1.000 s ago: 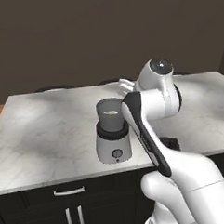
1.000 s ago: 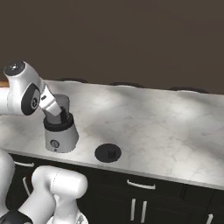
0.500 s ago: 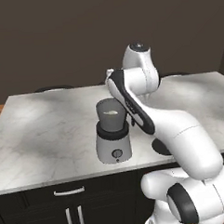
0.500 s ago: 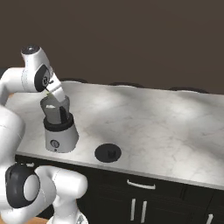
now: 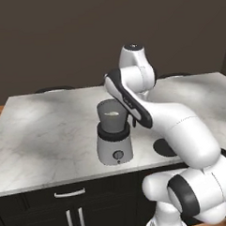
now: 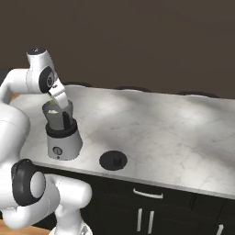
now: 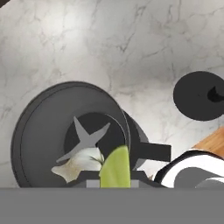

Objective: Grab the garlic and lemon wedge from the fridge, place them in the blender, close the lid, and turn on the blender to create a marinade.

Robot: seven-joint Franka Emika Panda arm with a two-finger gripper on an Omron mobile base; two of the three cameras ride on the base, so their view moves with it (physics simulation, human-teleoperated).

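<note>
A: Holding what, up there over the blender (image 5: 114, 133)?

B: Lemon wedge (image 7: 115, 167), yellow-green, pinched in the hand (image 6: 55, 100), fingers nearly together around it. Poised right above the open jar mouth, so a release should drop it straight in.

A: And inside the jar?

B: Garlic (image 7: 81, 162), pale and lumpy, lying on top of the blade (image 7: 86, 139). Already delivered, by the look of it. Lemon wedge hanging just over it in the hand view.

A: Lid (image 6: 113, 160)?

B: Flat on the tabletop (image 6: 174, 133), near the front edge, just beside the blender on its handle side. Well clear of the jar, leaving the mouth free for loading. Same black disc at the upper right in the hand view.

A: Blender itself?

B: Upright near the tabletop's front edge, knob facing the robot. Probably convenient for the later twist.

A: Left to do?

B: Likely let go of the wedge, fetch the lid, seat it, turn the knob.
</note>
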